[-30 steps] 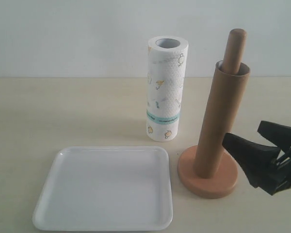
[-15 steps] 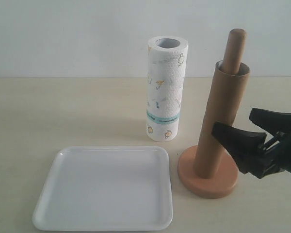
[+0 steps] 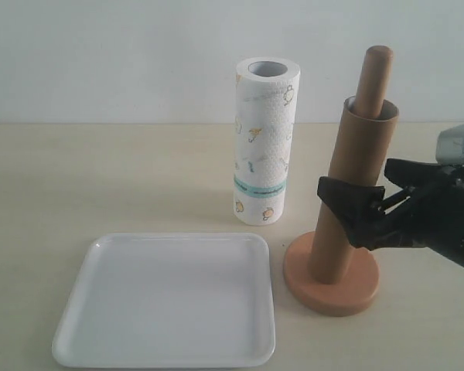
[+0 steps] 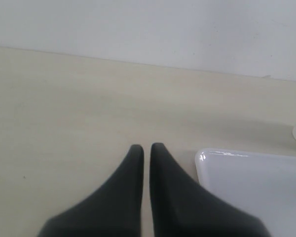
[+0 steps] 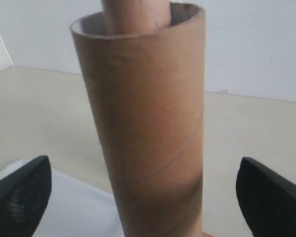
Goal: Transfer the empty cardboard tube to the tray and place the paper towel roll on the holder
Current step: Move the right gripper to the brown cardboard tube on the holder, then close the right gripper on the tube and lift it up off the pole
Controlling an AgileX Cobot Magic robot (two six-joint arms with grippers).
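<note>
The brown cardboard tube [image 3: 354,185] [image 5: 148,118] stands slipped over the wooden holder, whose rod top [image 3: 375,73] [image 5: 133,12] pokes out above it and whose disc base [image 3: 332,292] rests on the table. My right gripper [image 3: 365,189] [image 5: 145,195] is open and straddles the tube at mid-height, with wide gaps on both sides. The paper towel roll [image 3: 265,139] stands upright behind the white tray [image 3: 166,305] [image 4: 256,182]. My left gripper [image 4: 147,148] is shut and empty, just off the tray's corner. It is out of the exterior view.
A pale wall runs along the back edge of the beige table [image 3: 100,178]. A corner of the tray [image 5: 64,207] lies to the left of the tube as the right wrist sees it.
My right gripper has moved level toward the tube. Its open fingers now stand on either side of the tube. Everything else is unmoved.
</note>
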